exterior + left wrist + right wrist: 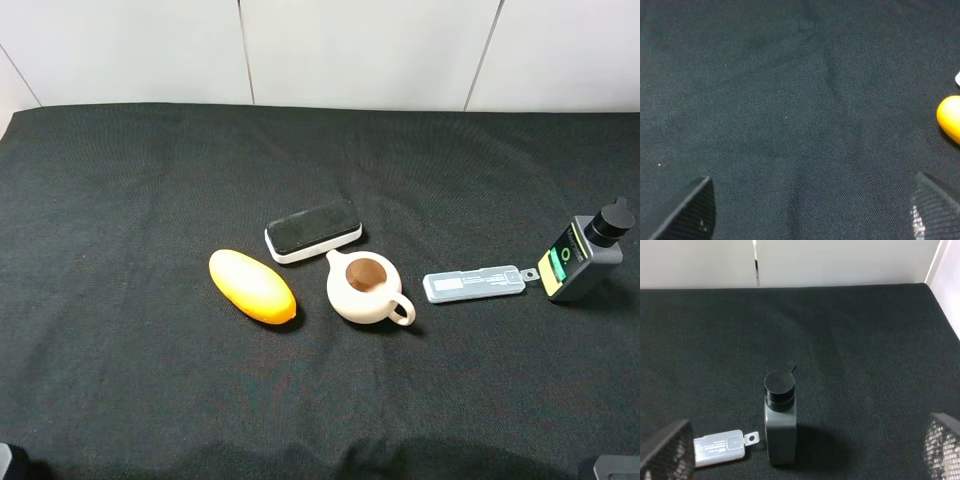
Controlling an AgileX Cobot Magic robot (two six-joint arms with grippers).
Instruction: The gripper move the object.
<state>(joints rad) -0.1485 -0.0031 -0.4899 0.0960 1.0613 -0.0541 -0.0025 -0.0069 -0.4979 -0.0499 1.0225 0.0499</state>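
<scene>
1. Work surface: black cloth table (120, 200), white wall panels along the far edge.
2. The object (313, 230), a flat block with black top over white base, lies near the table's middle, untouched, long axis roughly left to right.
3. Orange oval (252, 286) sits just near-left of the object; a cream teapot (364, 288) sits just near-right of it, open mouth up, with a loop handle on its near-right side.
4. Right of the teapot: clear grey flat case (473, 283), then a grey bottle (585, 256) with black cap, standing upright close to the table's right edge.
5. Left gripper (812, 212): fingers spread wide, nothing between them, above bare cloth; the orange oval shows at the edge of its wrist view.
6. Right gripper (812, 455): fingers also spread wide, empty, with the bottle and case ahead of it.
</scene>
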